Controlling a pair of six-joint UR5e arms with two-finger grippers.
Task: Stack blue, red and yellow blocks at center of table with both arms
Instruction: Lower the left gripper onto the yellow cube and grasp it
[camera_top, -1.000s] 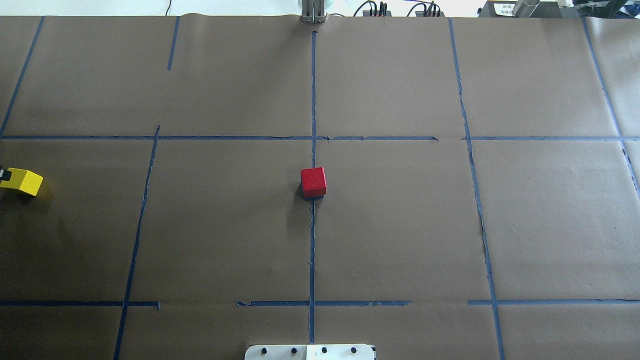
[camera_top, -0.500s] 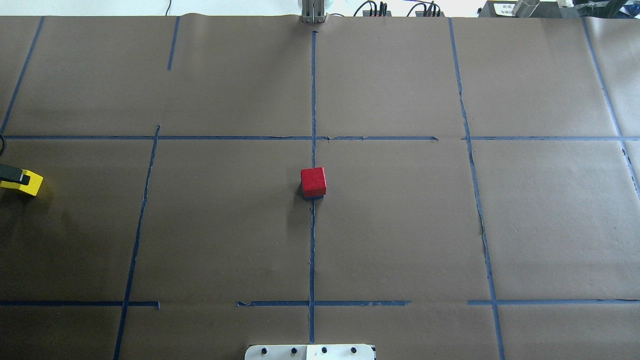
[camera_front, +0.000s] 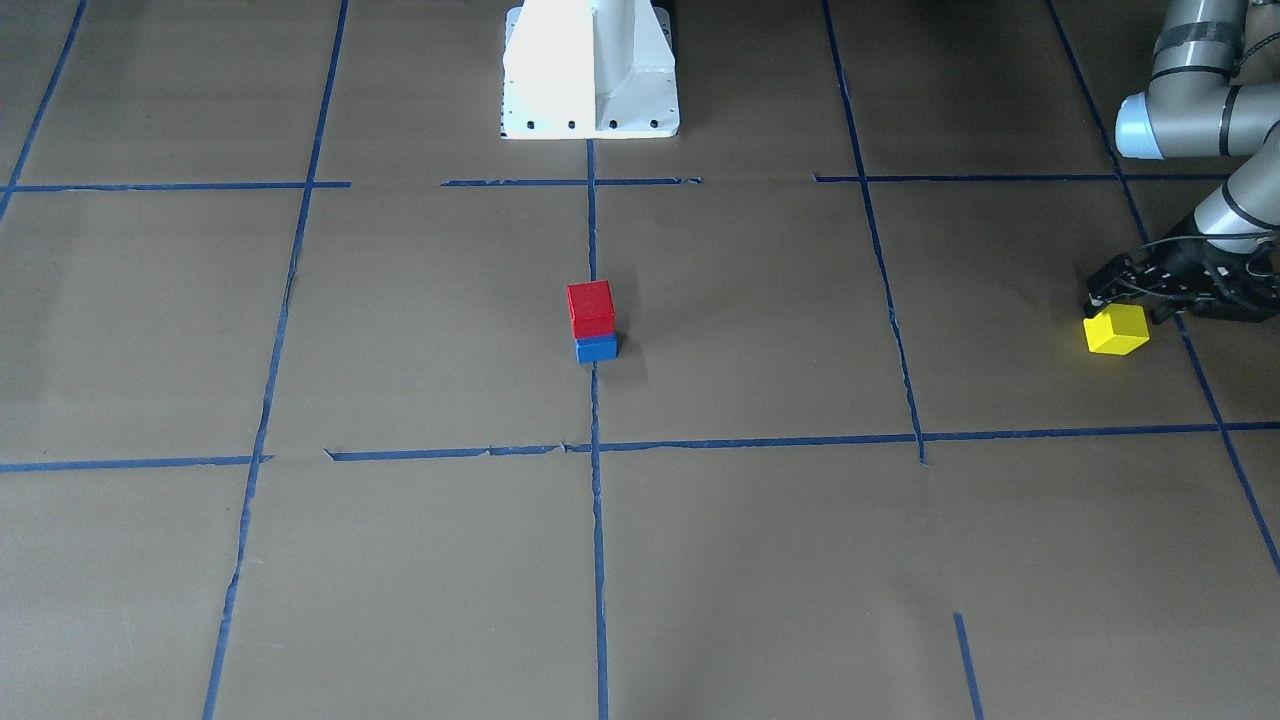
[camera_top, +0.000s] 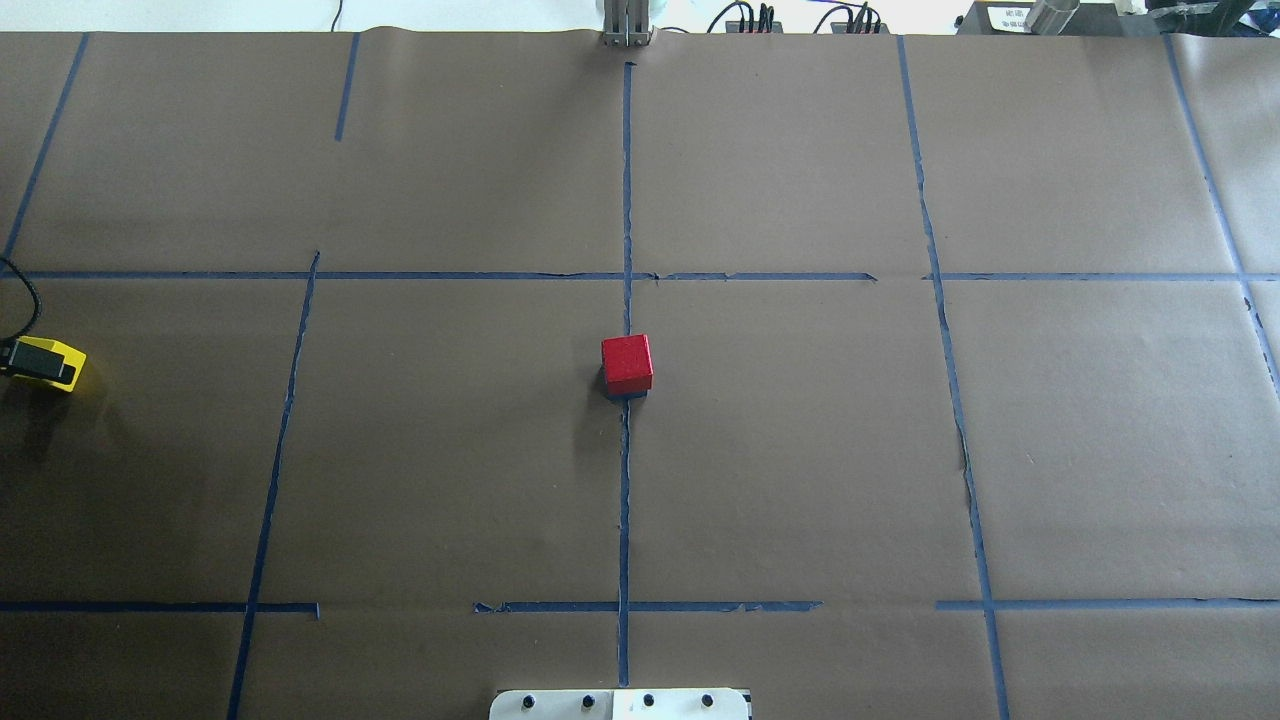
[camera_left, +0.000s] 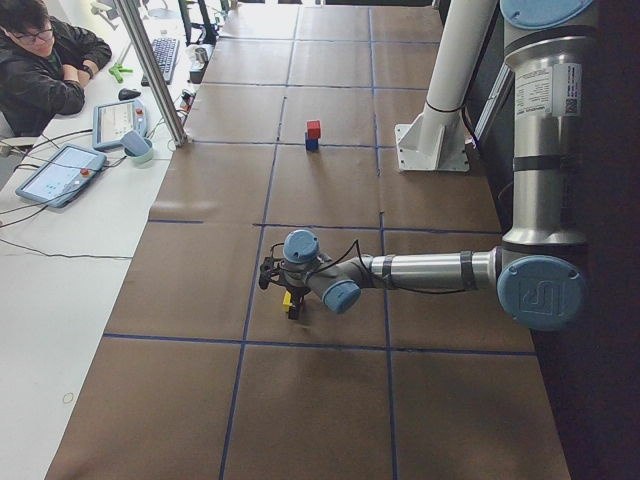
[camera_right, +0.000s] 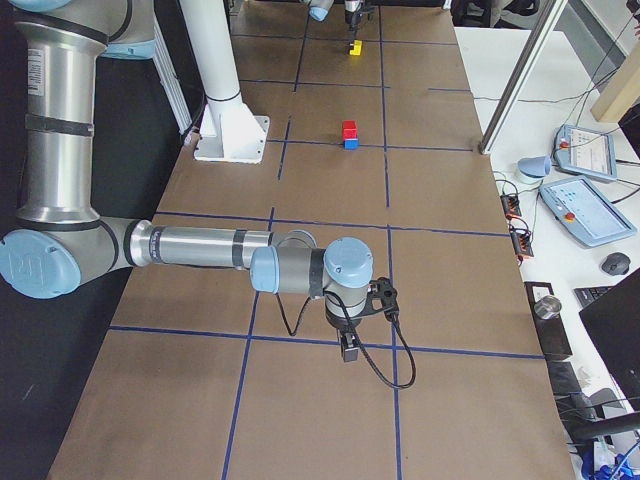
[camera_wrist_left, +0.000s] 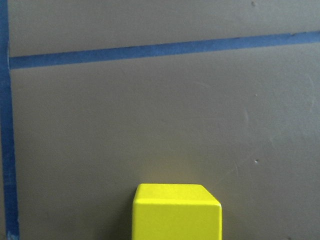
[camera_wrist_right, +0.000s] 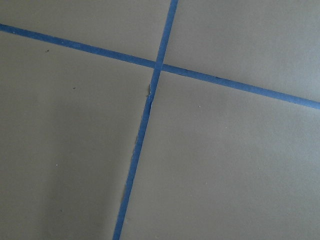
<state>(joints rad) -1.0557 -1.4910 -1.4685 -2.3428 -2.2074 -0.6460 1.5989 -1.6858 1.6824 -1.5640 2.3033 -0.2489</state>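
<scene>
A red block (camera_front: 590, 308) sits on a blue block (camera_front: 596, 348) at the table's centre; from overhead the red block (camera_top: 627, 363) hides nearly all of the blue one. A yellow block (camera_front: 1115, 331) rests on the table at the far left (camera_top: 68, 370). My left gripper (camera_front: 1127, 304) is low over it, open, with a dark finger on either side of it. The left wrist view shows the yellow block (camera_wrist_left: 177, 212) at the bottom centre. My right gripper (camera_right: 348, 352) hangs over bare paper near the table's right end; I cannot tell whether it is open or shut.
Brown paper with a blue tape grid (camera_top: 625, 200) covers the table. The white robot pedestal (camera_front: 590, 70) stands at the robot's edge. An operator (camera_left: 45, 60) sits by tablets at a side desk beyond the far edge.
My left gripper has moved further over the yellow block and now covers most of its top from overhead. The block and the red-on-blue stack have not moved.
</scene>
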